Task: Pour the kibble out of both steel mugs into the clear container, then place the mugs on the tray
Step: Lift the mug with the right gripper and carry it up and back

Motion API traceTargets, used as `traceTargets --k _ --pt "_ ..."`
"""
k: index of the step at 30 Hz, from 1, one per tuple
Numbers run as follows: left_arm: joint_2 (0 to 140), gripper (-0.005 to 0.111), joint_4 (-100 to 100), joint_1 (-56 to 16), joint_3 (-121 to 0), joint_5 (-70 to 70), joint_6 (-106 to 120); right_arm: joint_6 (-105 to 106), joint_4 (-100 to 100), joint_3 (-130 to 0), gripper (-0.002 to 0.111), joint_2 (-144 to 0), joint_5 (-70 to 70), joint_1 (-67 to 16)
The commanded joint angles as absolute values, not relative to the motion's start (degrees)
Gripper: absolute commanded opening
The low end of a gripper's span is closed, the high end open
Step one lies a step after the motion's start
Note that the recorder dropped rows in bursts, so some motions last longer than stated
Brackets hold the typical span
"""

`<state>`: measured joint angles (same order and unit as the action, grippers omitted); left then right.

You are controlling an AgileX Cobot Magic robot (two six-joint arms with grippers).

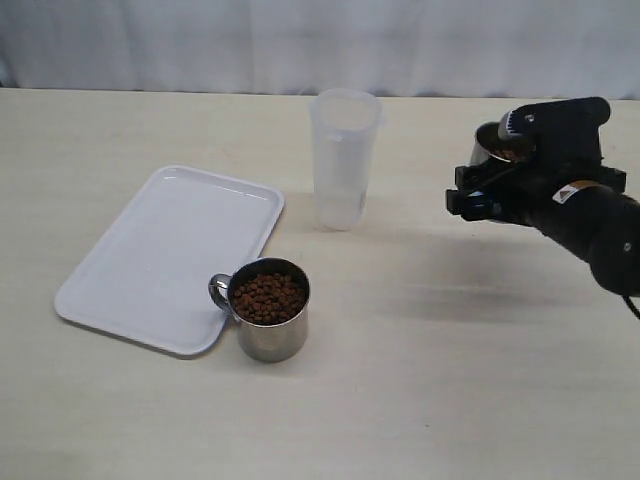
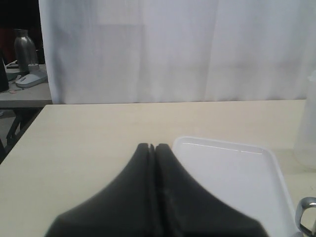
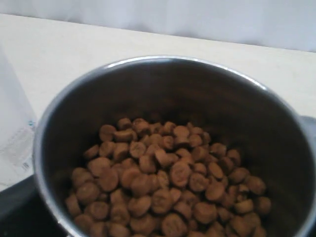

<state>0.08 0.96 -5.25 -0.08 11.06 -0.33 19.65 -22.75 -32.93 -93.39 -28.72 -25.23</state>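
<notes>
Jaws: right gripper [image 1: 488,180] seemingly pinched full mug [image 1: 503,143] near container [image 1: 345,160]; left gripper [image 2: 151,148] pressed together. First pour pending: tilt over container.

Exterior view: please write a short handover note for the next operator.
Left gripper: shut, empty, near the flat white rectangular tray.
Right gripper: shut on one short shiny steel mug full of brown kibble pellets, right of the tall clear plastic container.
Second steel mug, also full, stands by the tray's edge.
Done: one mug picked up.
Left: both pours, both mugs onto tray.
</notes>
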Motion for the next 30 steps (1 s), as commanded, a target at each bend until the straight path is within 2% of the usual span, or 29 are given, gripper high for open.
traceTargets --k 1,9,19,22,27,30 --pt "0.0 0.0 0.89 -5.42 0.0 10.54 -0.95 26.44 -25.3 -32.93 0.005 -86.49 -26.23 -31.25" --pt "0.0 0.0 0.89 -5.42 0.0 10.74 -0.95 44.53 -40.13 -32.93 0.005 -85.27 -26.23 -40.84" --pt "0.0 0.0 0.89 -5.42 0.0 10.74 -0.95 52.83 -46.28 -32.85 0.005 -85.12 -23.87 -41.44" --pt "0.0 0.0 0.89 -5.42 0.0 10.74 -0.95 52.28 -44.91 -32.26 0.005 -85.12 -24.39 -42.09" --pt "0.0 0.0 0.89 -5.42 0.0 10.74 -0.95 34.98 -30.85 -26.49 0.005 -85.12 -38.73 -42.09" --pt "0.0 0.0 0.89 -5.42 0.0 10.74 -0.95 28.39 -23.98 -25.28 0.005 -85.12 -40.78 -42.09"
